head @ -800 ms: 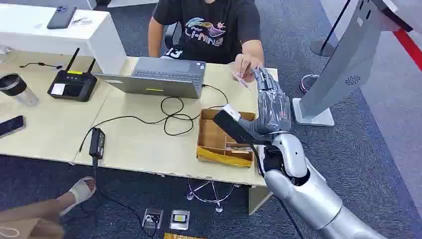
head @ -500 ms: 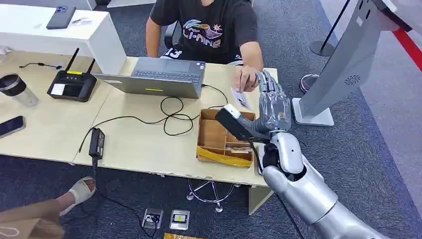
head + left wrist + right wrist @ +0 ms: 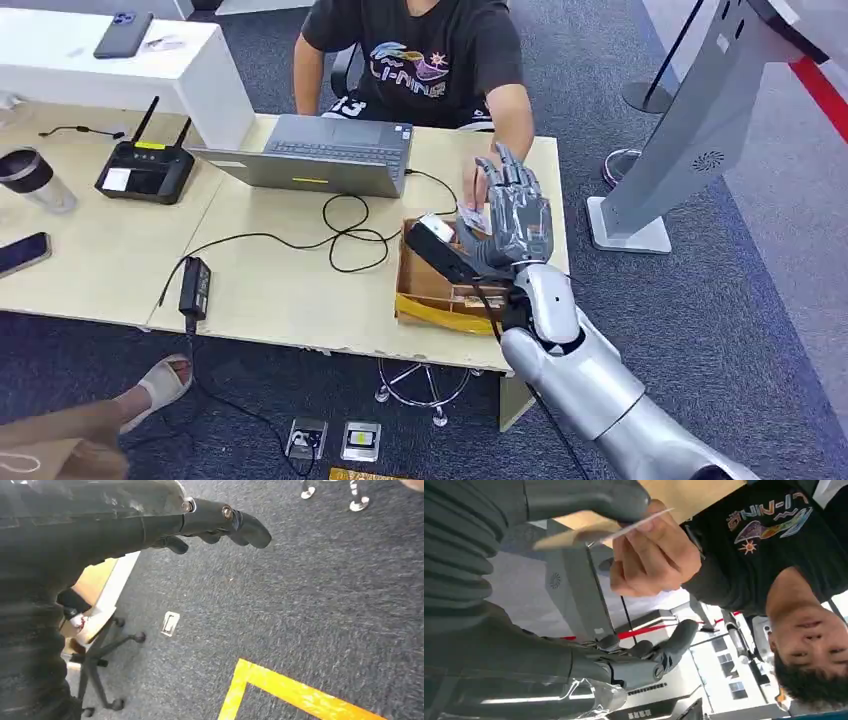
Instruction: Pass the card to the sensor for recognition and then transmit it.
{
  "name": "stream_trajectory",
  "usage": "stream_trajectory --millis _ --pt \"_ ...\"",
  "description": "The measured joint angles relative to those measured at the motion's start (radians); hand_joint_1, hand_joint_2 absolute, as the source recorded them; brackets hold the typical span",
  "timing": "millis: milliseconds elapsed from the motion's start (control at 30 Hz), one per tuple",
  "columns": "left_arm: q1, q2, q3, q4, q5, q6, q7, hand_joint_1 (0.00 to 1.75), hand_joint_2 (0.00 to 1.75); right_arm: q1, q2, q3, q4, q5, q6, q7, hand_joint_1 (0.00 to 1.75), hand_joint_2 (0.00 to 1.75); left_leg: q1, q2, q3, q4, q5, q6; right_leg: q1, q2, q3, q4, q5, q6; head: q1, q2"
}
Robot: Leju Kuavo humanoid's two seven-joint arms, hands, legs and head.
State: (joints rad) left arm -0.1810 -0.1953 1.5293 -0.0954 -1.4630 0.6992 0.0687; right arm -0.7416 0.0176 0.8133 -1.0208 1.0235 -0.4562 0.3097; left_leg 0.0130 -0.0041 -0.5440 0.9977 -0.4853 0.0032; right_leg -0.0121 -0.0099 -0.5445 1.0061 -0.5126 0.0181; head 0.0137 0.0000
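Note:
A seated person's hand holds a thin white card over the right end of the table. My right hand is raised beside it, fingers spread upward. In the right wrist view the card shows edge-on in the person's hand. It lies between my thumb and my fingers, close under the thumb; the fingers stay well apart from it. My right hand grips nothing. My left hand hangs over the carpet with its fingers stretched out, holding nothing.
A cardboard box sits under my right wrist near the table's front edge. A laptop, looping black cables, a power adapter and a black router lie to the left. A grey kiosk stand rises at the right.
My right hand has come left and nearer to me, over the box. The card in the person's hand, before to the left of my hand, is now between my thumb and fingers.

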Motion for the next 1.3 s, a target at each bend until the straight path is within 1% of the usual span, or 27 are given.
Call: stream_trajectory --millis 33,200,233,267,300,400,433,467,600,633,900,1000,1033,1067,1200,1300 --pt "0.0 -0.002 0.0 0.0 0.001 0.0 0.002 0.0 1.75 -0.002 0.006 0.0 0.006 0.0 -0.001 -0.002 1.62 1.75 0.0 0.0 0.0 0.0 0.0 0.0 0.0 0.0 0.0 0.0 0.0 0.0 0.001 0.0" --pt "0.0 -0.004 0.001 0.0 0.005 0.0 0.002 0.0 1.75 -0.008 0.038 0.001 0.038 0.0 -0.008 -0.013 1.62 1.75 0.0 0.0 0.0 0.0 0.0 0.0 0.0 0.0 0.0 0.0 0.0 0.0 0.0 0.0" --pt "0.0 -0.004 0.001 0.0 0.005 0.0 0.002 0.0 1.75 -0.009 0.04 0.001 0.042 0.0 -0.01 -0.014 1.59 1.75 0.0 0.0 0.0 0.0 0.0 0.0 0.0 0.0 0.0 0.0 0.0 0.0 0.0 0.0" --pt "0.0 -0.004 0.001 0.0 0.005 0.0 0.002 0.0 1.75 -0.01 0.044 0.001 0.047 0.0 -0.012 -0.014 1.62 1.75 0.0 0.0 0.0 0.0 0.0 0.0 0.0 0.0 0.0 0.0 0.0 0.0 0.0 0.0" --pt "0.0 -0.005 0.001 0.0 0.005 0.0 0.002 0.0 1.75 -0.01 0.045 0.001 0.05 0.0 -0.013 -0.014 1.59 1.75 0.0 0.0 0.0 0.0 0.0 0.0 0.0 0.0 0.0 0.0 0.0 0.0 0.0 0.0" --pt "0.0 -0.005 0.001 0.0 0.005 0.0 0.002 0.0 1.75 -0.01 0.052 0.001 0.06 0.0 -0.015 -0.017 1.55 1.75 0.0 0.0 0.0 0.0 0.0 0.0 0.0 0.0 0.0 0.0 0.0 0.0 0.0 0.0" --pt "0.0 -0.005 0.001 0.0 0.005 0.0 0.001 0.0 1.75 -0.011 0.053 0.001 0.063 0.001 -0.017 -0.017 1.57 1.75 0.0 0.0 0.0 0.0 0.0 0.0 0.0 0.0 0.0 0.0 0.0 0.0 0.0 0.0" --pt "0.0 -0.005 0.001 0.0 0.006 0.0 0.002 0.0 1.75 -0.012 0.054 0.001 0.064 0.003 -0.018 -0.017 1.54 1.75 0.0 0.0 0.0 0.0 0.0 0.0 0.0 0.0 0.0 0.0 0.0 0.0 0.0 0.0" --pt "0.0 -0.005 0.001 0.0 0.009 0.0 -0.003 0.0 1.75 -0.012 0.053 0.0 0.073 0.013 -0.022 -0.016 1.54 1.75 0.0 0.0 0.0 0.0 0.0 0.0 0.0 0.001 0.0 0.0 0.0 0.0 0.0 0.0" --pt "0.0 -0.005 0.001 0.0 0.01 0.0 -0.003 0.0 1.75 -0.012 0.053 0.0 0.076 0.016 -0.022 -0.015 1.57 1.75 0.0 0.0 0.0 0.0 0.0 0.0 0.0 0.0 0.0 0.0 0.0 0.0 0.0 0.0" --pt "0.0 -0.005 0.001 0.0 0.012 0.0 -0.034 0.0 1.75 -0.011 0.05 -0.001 0.086 0.036 -0.022 -0.006 1.57 1.75 0.0 0.001 0.001 0.0 0.0 0.0 0.0 0.001 0.0 0.0 0.0 0.0 0.0 0.0" --pt "0.001 -0.004 0.001 0.0 0.0 0.0 -0.037 0.0 1.75 -0.01 0.045 -0.006 0.086 0.05 -0.022 0.008 1.59 1.75 0.0 0.001 0.001 0.0 0.0 0.0 0.0 0.001 0.0 0.0 0.0 0.0 0.0 0.0" --pt "0.001 -0.003 0.001 0.0 -0.008 0.0 -0.036 0.0 1.75 -0.009 0.042 -0.01 0.086 0.056 -0.022 0.013 1.57 1.75 0.0 0.001 0.001 0.0 0.0 0.0 0.0 0.001 0.0 0.0 0.0 0.0 0.0 0.0" --pt "0.001 -0.003 0.001 0.0 -0.014 0.0 -0.034 0.0 1.75 -0.009 0.04 -0.015 0.086 0.062 -0.022 0.02 1.61 1.75 0.0 0.001 0.001 0.0 0.0 0.0 0.0 0.001 0.0 0.0 0.0 0.0 0.0 0.0" --pt "0.001 0.002 0.001 0.0 -0.024 0.0 -0.034 0.0 1.75 0.0 0.02 -0.031 0.071 0.081 -0.012 0.044 1.59 1.75 0.0 0.001 0.001 0.0 0.0 0.0 0.0 0.002 0.0 0.0 0.0 0.0 0.0 0.0" --pt "0.002 0.003 0.001 0.0 -0.028 0.0 -0.034 0.0 1.75 0.009 0.004 -0.046 0.051 0.087 -0.004 0.05 1.61 1.75 0.0 0.001 0.001 0.0 0.0 0.0 0.0 0.003 -0.001 0.0 0.0 0.0 0.0 0.0"
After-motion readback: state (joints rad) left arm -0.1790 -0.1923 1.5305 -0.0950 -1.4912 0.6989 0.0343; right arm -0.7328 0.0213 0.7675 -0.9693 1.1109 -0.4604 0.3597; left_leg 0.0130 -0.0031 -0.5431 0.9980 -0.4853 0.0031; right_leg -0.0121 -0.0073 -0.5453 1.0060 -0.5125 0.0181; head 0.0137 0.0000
